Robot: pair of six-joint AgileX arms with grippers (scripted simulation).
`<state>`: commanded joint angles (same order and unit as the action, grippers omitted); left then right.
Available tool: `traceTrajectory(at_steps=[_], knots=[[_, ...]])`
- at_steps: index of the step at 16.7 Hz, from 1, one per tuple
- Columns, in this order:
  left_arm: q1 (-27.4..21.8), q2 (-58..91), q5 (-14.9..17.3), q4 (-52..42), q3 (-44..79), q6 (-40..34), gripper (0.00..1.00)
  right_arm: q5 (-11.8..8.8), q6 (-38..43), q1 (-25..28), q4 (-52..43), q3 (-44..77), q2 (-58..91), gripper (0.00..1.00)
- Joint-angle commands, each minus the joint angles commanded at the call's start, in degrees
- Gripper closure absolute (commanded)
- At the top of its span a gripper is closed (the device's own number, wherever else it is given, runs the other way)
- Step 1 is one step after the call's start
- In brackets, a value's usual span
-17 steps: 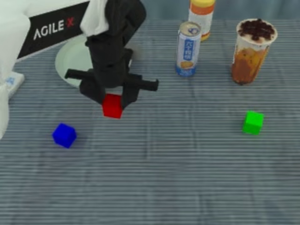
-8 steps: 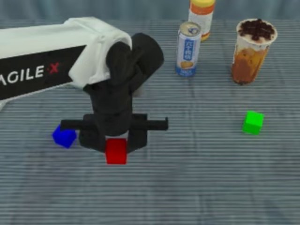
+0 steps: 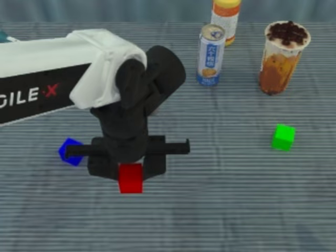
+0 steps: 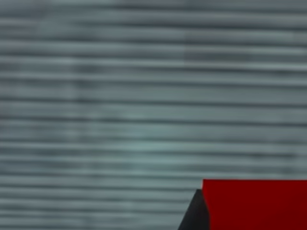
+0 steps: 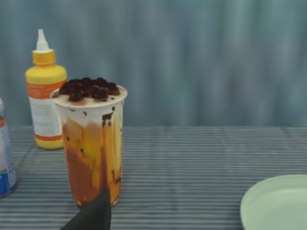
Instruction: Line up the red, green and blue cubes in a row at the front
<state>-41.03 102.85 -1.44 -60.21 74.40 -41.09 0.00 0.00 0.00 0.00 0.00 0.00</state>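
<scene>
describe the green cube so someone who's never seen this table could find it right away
Start at the tall drink cup topped with dark pearls, at the back right of the striped table. Come straight toward the front from it: the green cube sits alone on bare cloth. It is the only bright green thing, and much smaller than the cup.

can (image 3: 211,54) left of cup (image 3: 282,56), bottle (image 3: 226,17) behind
</scene>
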Motion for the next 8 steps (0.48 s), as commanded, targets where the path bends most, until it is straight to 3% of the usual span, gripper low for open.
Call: traceTrajectory(at_steps=[8], knots=[[-0.2, 4.69, 0.0, 14.38, -9.18, -0.07, 1.0, 0.0, 0.0, 0.0, 0.0, 0.0, 0.0, 0.0]])
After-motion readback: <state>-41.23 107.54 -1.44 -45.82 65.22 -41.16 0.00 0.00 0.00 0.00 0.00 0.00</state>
